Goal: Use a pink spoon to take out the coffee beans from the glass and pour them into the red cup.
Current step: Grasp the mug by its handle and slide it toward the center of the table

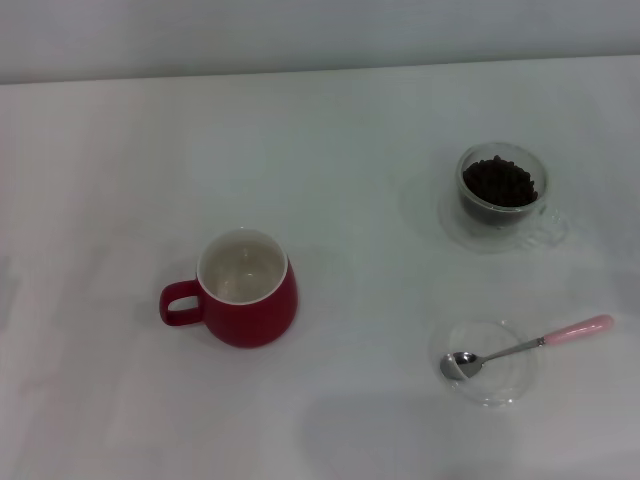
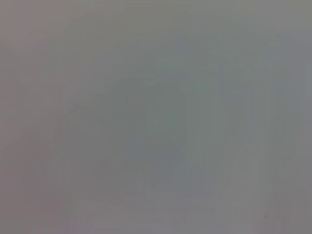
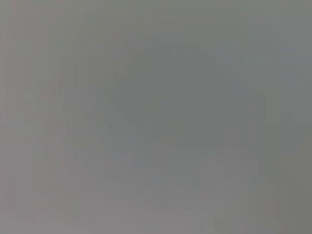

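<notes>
Dish: shallow clear glass dish (image 1: 492,365) sits nearest the camera, at the table's right front.
Pink spoon: the pink spoon (image 1: 527,346) lies with its metal bowl inside the dish and its pink handle resting over the rim, angled toward the right.
Glass: the glass (image 1: 500,190) stands upright behind the dish, well apart from it.
Coffee beans: the coffee beans (image 1: 499,182) form a heap inside the glass.
Red cup: the red cup (image 1: 246,290) stands upright left of centre, white inside bare, loop handle pointing left.
Table: white table (image 1: 330,130) carries all items.
Hands: neither the left nor the right hand appears in any view; whether either is open or closed cannot be told. Both wrist views show only a plain grey field.
</notes>
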`<action>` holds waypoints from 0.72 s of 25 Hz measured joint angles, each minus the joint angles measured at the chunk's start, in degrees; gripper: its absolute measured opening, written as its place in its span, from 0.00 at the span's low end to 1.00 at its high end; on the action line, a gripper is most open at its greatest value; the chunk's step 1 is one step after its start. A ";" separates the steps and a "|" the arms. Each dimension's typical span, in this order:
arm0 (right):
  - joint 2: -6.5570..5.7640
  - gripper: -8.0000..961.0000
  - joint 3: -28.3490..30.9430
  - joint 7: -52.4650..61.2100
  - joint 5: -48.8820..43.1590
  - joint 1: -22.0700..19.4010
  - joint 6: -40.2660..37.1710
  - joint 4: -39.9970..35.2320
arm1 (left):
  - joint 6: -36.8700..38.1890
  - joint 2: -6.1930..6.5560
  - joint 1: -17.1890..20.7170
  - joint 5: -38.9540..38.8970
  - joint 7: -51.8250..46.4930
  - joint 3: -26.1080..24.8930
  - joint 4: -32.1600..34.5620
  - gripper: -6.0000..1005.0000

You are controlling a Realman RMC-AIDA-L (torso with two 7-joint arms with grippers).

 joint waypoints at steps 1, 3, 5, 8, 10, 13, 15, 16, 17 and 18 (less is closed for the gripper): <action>0.00 0.86 -0.02 0.00 0.03 0.00 0.00 0.01 | -0.04 0.00 0.00 0.00 0.00 0.00 0.00 0.77; 0.00 0.86 -0.06 0.01 0.11 0.01 0.00 0.02 | -0.10 0.00 0.01 0.00 0.00 -0.01 0.00 0.77; 0.00 0.86 -0.12 0.02 0.14 0.01 0.00 0.03 | -0.11 0.00 0.01 0.00 0.00 -0.01 0.00 0.77; 0.00 0.86 -0.15 0.03 0.10 0.01 0.00 0.05 | -0.11 0.00 0.06 0.00 0.00 -0.01 -0.01 0.77; 0.00 0.86 -0.16 0.04 0.05 0.01 0.00 0.06 | -0.12 0.00 0.10 0.00 0.00 -0.01 0.00 0.77; 0.00 0.86 -0.16 0.05 0.04 0.01 0.00 0.06 | -0.17 0.00 0.11 0.00 0.00 0.04 0.00 0.77; 0.00 0.86 -0.16 0.05 0.04 -0.02 0.00 0.06 | -0.20 0.00 0.21 0.08 0.00 0.18 0.00 0.77; 0.00 0.86 -0.16 0.05 0.04 -0.07 0.00 0.06 | -0.22 0.00 0.36 0.41 0.00 0.26 0.00 0.77; 0.00 0.86 -0.16 0.05 0.04 -0.15 0.00 0.04 | -0.31 0.00 0.50 1.00 0.00 0.30 0.00 0.77; 0.00 0.86 -0.16 0.05 0.04 -0.22 0.00 -0.01 | -0.44 0.01 0.68 1.85 0.00 0.32 0.00 0.77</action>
